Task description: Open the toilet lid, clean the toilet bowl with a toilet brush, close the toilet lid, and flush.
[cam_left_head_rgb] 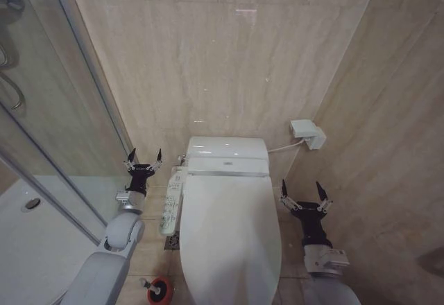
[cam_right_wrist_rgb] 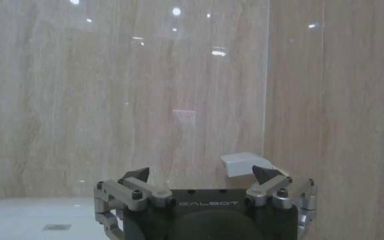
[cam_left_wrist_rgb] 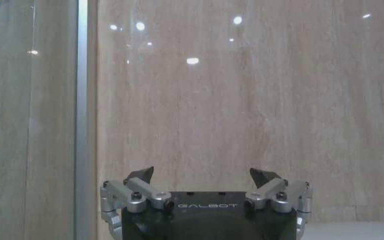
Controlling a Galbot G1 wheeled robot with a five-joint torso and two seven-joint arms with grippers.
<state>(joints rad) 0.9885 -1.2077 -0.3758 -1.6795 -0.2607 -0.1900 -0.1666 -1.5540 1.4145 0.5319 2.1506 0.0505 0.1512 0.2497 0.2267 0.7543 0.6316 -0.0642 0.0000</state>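
The toilet lid is a glossy white oval lying shut over the toilet, so the toilet bowl is hidden under it. The toilet brush stands in its red cup holder on the floor at the toilet's left front, with the black head showing. My left gripper is open in the air left of the toilet, level with the tank. My right gripper is open on the toilet's right side, beside the lid. Both hold nothing. In the wrist views the left gripper and right gripper face the beige wall.
A long white control panel runs along the toilet's left side. A glass shower partition stands at the left. A white wall box with a cable sits right of the tank, also seen as the wall box. Walls close in behind and right.
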